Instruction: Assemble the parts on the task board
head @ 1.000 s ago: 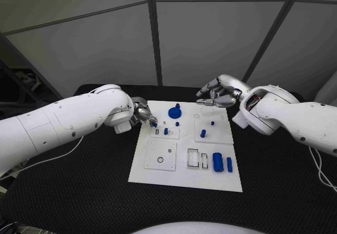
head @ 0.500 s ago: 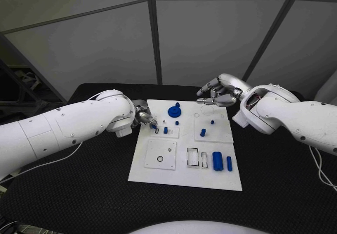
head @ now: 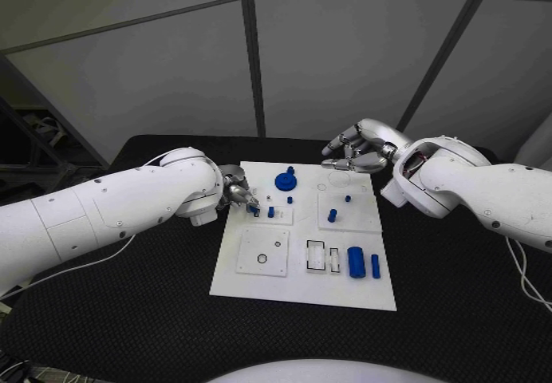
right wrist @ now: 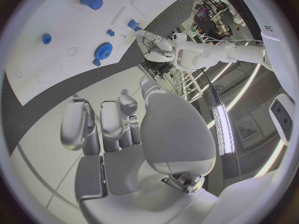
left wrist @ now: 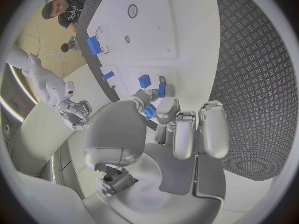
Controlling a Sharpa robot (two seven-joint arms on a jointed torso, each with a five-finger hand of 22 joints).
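Note:
The white task board [head: 301, 281] lies mid-table. My left hand [head: 237, 190] hangs at its left edge and pinches a small blue part [head: 253, 209] between thumb and finger; the left wrist view shows that part [left wrist: 149, 112] at the fingertips, just over the board [left wrist: 162, 25]. A blue peg [head: 270, 213] stands right beside it. Further back sits a blue gear [head: 285, 183]. Another peg [head: 331, 215] stands mid-board, and a blue cylinder [head: 356, 264] lies near the right edge. My right hand [head: 362, 153] hovers over the far right corner, fingers curled, holding nothing.
A slim blue piece [head: 376, 267] lies beside the cylinder. Empty rectangular slots [head: 315, 258] and a plate with a round hole [head: 263, 254] sit at the near part of the board. Black table [head: 138, 303] surrounds the board.
My left hand has crept a little nearer and rightward along the board's left edge, carrying the small blue part. The right hand stays put.

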